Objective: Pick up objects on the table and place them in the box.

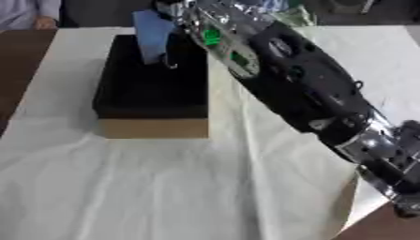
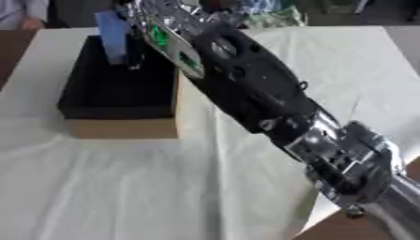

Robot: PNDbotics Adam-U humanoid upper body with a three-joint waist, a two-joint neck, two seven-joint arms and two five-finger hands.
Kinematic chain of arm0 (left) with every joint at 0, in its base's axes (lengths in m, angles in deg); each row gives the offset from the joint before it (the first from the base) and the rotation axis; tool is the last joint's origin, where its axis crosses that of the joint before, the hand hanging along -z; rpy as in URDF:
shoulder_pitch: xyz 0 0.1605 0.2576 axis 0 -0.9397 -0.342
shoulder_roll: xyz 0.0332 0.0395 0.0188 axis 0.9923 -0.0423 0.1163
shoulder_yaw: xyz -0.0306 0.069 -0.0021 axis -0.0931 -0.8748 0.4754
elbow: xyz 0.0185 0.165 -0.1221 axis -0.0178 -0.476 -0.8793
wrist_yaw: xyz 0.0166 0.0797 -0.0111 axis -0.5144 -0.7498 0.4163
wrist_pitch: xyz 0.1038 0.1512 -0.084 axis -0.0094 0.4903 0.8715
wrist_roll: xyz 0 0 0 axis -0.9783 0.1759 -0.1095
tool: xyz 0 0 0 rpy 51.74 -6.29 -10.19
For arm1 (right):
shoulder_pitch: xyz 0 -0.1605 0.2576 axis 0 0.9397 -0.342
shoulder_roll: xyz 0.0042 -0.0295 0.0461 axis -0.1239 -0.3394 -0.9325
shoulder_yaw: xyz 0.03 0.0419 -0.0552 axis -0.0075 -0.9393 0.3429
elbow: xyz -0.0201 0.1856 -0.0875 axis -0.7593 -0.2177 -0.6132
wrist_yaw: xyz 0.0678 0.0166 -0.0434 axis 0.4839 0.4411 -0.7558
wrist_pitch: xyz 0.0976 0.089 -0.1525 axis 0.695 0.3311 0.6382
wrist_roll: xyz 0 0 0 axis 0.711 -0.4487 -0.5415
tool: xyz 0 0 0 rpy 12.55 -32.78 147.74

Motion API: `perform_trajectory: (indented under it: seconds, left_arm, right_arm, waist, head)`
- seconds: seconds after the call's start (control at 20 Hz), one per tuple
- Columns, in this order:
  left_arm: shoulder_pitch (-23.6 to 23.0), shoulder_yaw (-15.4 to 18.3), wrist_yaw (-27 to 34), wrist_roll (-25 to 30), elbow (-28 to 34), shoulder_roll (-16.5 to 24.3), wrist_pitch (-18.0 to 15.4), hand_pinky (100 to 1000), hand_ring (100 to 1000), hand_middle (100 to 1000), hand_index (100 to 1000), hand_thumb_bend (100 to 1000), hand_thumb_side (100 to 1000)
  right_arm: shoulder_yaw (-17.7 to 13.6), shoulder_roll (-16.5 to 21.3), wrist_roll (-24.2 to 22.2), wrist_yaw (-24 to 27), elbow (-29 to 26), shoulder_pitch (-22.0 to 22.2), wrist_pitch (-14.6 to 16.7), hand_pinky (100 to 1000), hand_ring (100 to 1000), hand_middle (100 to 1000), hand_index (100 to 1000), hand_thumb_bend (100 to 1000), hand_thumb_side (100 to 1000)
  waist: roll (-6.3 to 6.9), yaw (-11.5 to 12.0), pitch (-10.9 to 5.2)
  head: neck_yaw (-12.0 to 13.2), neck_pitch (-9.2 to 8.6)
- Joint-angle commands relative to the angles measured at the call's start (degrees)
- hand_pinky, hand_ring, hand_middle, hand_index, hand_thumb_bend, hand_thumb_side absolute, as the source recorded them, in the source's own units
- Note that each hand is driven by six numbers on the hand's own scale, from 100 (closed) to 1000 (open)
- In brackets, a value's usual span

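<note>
Creased matt white cloth (image 1: 164,187), matt black-lined cardboard box (image 1: 153,127), glossy black plastic and silver metal arm (image 1: 303,89)

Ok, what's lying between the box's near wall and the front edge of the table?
Nothing but bare white cloth; the left eye view shows it wrinkled and unoccupied from the box forward. The right hand holds a blue object above the box.

1. White cloth (image 1: 164,187) spread over most of the table, creased, near right corner turned up.
2. Brown wooden table (image 1: 20,61) bare along the left side and at the near right corner.
3. Crinkled clear plastic wrapping (image 2: 279,18) at the far edge, right of centre.
</note>
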Motion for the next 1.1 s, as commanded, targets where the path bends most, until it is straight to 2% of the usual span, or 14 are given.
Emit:
perform_trajectory:
  seconds: [0.05,0.15,0.3,0.5,0.8,0.9,0.95,1.0,1.05,1.1]
  left_arm:
    - [0.6,0.1,0.1,0.3,1.1,0.5,-0.2,960,659,644,836,100,488]
    - [0.6,0.1,0.1,0.3,1.1,0.5,-0.2,959,659,644,836,100,490]
    - [0.6,0.2,0.1,0.2,1.1,0.5,-0.2,959,658,643,836,100,485]
    - [0.7,0.2,0.1,0.2,1.1,0.5,-0.2,959,658,643,836,100,485]
    - [0.7,0.2,0.1,0.1,1.1,0.6,-0.2,958,658,643,836,100,483]
    - [0.7,0.3,0.1,0.0,1.1,0.6,-0.2,958,658,643,836,100,482]
    - [0.7,0.3,0.1,0.0,1.1,0.6,-0.2,958,657,643,836,100,482]
    - [0.7,0.3,0.1,0.0,1.1,0.6,-0.2,958,657,643,836,100,482]
    - [0.6,0.3,0.1,0.0,1.1,0.6,-0.2,958,657,643,836,100,482]
    - [0.6,0.3,0.1,0.0,1.1,0.6,-0.3,958,657,643,836,100,482]
  right_arm:
    - [0.2,0.1,-9.4,0.1,0.3,-1.3,-7.1,943,989,962,1000,367,161]
    - [0.5,0.0,-9.4,-0.6,0.7,-1.3,-5.6,966,1000,999,1000,408,286]
    - [0.3,-0.1,-9.4,-2.0,1.5,-1.4,-3.4,981,1000,1000,1000,427,359]
    - [-0.6,-0.3,-9.4,-3.6,2.4,-1.5,-2.0,980,1000,1000,1000,431,354]
    - [-1.1,-0.6,-9.4,-4.2,2.8,-1.4,-1.5,980,1000,1000,1000,428,334]
    - [-1.3,-0.5,-9.4,-4.2,2.3,-1.4,-1.5,978,1000,1000,1000,400,325]
    - [-1.5,-0.3,-9.4,-4.1,1.6,-1.4,-1.6,974,1000,1000,1000,334,321]
    - [-1.8,0.0,-9.4,-4.0,0.6,-1.5,-1.7,973,1000,1000,1000,358,304]
    - [-2.2,0.6,-9.4,-3.7,-0.5,-1.6,-1.8,965,1000,1000,1000,299,288]
    - [-2.8,1.3,-9.4,-3.4,-1.8,-1.8,-1.6,963,1000,1000,1000,288,287]
  waist:
    - [0.26,0.1,-0.94]
    - [0.26,0.1,-0.96]
    - [0.26,0.1,-1.0]
    - [0.21,0.0,-1.03]
    - [0.22,0.0,-1.17]
    - [0.25,0.0,-1.22]
    - [0.27,0.0,-1.24]
    - [0.29,-0.1,-1.26]
    - [0.32,-0.1,-1.27]
    - [0.36,-0.2,-1.29]
  head:
    - [-0.1,-0.55]
    - [-0.2,-0.57]
    - [-0.2,-0.61]
    - [-0.2,-0.59]
    - [-0.1,-0.69]
    - [-0.1,-0.68]
    - [-0.1,-0.68]
    - [0.0,-0.68]
    - [0.0,-0.69]
    - [0.1,-0.69]
